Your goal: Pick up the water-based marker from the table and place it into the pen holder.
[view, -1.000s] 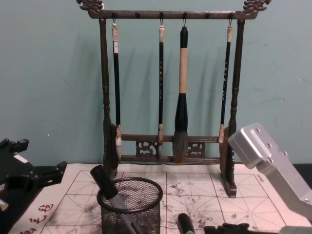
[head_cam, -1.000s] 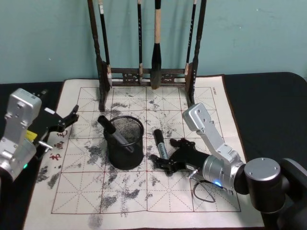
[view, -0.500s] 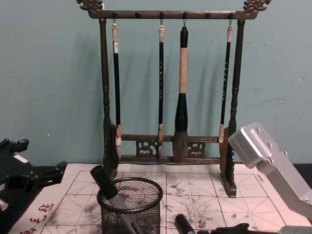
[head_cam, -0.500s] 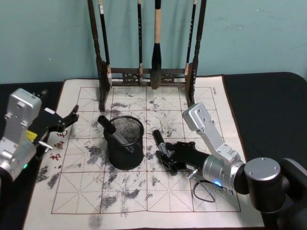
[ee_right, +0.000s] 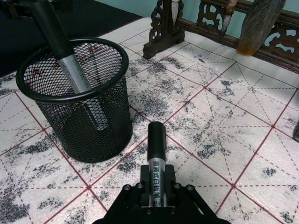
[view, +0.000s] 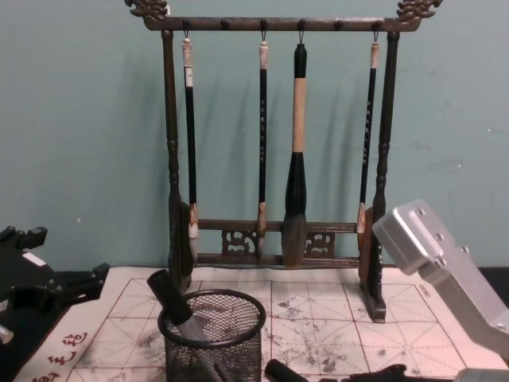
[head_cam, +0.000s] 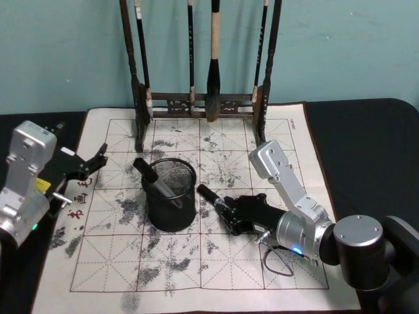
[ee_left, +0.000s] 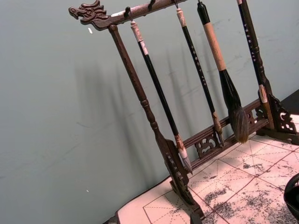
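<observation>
Black table (head_cam: 366, 144), mostly covered by pale practice mat (head_cam: 196, 275) ruled in red squares and heavily ink-blotched.

At far edge of mat: tall dark wooden brush rack (view: 170, 143), upright, four brushes (view: 296, 159) hanging from top bar.

Right arm (head_cam: 294, 196) reaching in from near right, low over mat, pointing left. Right gripper (head_cam: 228, 209) closed narrow on grey barrel of water-based marker (head_cam: 208, 196).

Left arm (head_cam: 26, 176) off at left edge of mat. Left gripper (head_cam: 98, 159) with fingers parted, aimed toward far right, apart from everything on mat.

Pen holder (head_cam: 169, 212): black wire-mesh cup with thick round rim, upright near middle of mat, between the two grippers.

Held marker roughly level, black cap end jutting left past the fingers, near right wall of pen holder but not touching. Printed label on barrel facing up. Hard to tell whether cap end clears mat or rests on it.

Second marker (head_cam: 149, 173) inside pen holder, leaning, black cap poking up over far-left rim.
</observation>
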